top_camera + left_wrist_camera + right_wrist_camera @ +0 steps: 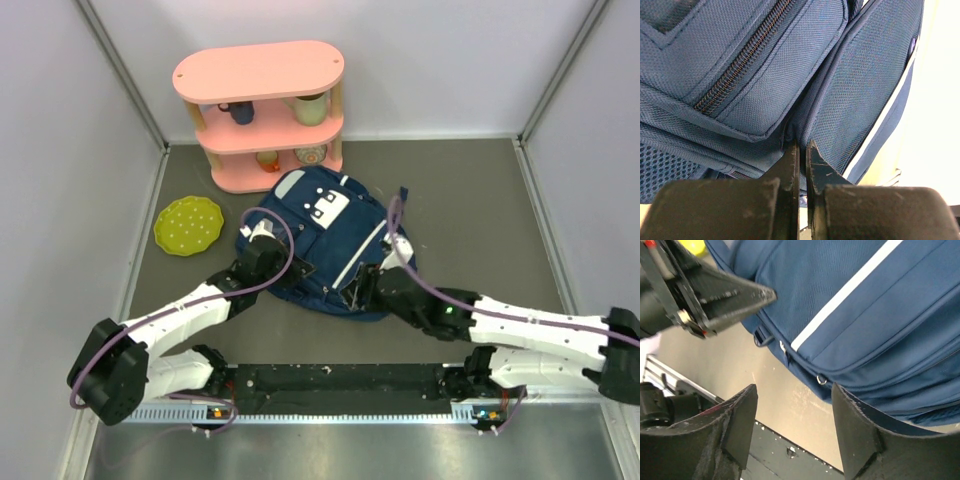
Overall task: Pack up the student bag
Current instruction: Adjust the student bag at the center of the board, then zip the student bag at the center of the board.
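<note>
A fold of the student bag (755, 100) is being pinched at the tips of the left gripper (801, 147). The right gripper (792, 405) is closing but still open, the bag's edge just beyond its tips.

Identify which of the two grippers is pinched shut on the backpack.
The left gripper: its jaws pinch a fold of the navy backpack, while the right gripper is still open, holding nothing.

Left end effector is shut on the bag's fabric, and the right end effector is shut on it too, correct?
No. The right end effector is open, holding nothing, beside the bag, as the right wrist view shows. The left end effector is shut on the fabric.
</note>
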Controlling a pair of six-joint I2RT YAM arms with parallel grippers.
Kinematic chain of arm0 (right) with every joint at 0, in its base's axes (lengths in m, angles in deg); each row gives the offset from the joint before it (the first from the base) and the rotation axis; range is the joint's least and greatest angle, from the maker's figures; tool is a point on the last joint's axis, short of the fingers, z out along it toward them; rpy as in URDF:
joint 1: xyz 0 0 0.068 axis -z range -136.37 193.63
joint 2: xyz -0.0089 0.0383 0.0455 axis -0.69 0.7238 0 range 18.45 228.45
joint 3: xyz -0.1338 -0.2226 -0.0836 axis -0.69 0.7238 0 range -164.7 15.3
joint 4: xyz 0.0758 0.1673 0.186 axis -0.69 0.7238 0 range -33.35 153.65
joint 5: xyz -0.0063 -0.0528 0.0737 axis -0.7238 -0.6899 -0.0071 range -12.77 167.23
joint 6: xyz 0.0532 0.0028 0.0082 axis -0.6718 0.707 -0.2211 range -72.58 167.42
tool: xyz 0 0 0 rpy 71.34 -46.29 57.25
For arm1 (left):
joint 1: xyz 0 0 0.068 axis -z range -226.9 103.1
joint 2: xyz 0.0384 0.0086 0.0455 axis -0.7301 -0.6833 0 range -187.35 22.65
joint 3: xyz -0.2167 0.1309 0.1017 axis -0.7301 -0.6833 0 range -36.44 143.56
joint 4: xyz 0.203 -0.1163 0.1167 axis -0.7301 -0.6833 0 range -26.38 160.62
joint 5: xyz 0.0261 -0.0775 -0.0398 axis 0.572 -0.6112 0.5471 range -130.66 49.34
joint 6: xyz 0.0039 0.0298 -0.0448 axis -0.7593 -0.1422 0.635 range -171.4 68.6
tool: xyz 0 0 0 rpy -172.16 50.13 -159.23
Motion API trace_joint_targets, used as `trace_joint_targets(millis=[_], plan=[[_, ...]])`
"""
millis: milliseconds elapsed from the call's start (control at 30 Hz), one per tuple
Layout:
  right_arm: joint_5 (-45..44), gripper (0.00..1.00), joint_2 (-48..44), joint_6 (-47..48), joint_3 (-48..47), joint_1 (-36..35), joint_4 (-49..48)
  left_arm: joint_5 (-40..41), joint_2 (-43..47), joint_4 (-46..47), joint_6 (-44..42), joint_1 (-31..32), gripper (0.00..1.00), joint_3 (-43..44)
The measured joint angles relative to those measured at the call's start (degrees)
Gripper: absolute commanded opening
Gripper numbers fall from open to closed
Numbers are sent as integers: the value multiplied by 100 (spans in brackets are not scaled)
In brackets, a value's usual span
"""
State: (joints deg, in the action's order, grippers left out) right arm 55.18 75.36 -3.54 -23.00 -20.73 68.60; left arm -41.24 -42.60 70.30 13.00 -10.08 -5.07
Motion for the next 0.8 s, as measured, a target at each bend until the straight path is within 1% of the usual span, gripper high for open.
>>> trace_joint_targets(millis=[133, 300, 433, 567, 800], plan=[[-389, 52, 774, -372, -83, -546, -31, -11, -4, 15, -26, 0, 0, 0], [-492, 49, 1567, -647, -308, -625, -160, -22, -4, 20, -94, 0, 0, 0], [-490, 47, 1886, -739, -507, -651, -389, -28, -4, 28, -136, 0, 0, 0], [-492, 42, 2146, -767, -728, -654, -509, -42, -4, 31, -155, 0, 0, 0], [-555, 37, 2573, -868, -1130, -678, -396, -44, -4, 28, -245, -2, 0, 2]])
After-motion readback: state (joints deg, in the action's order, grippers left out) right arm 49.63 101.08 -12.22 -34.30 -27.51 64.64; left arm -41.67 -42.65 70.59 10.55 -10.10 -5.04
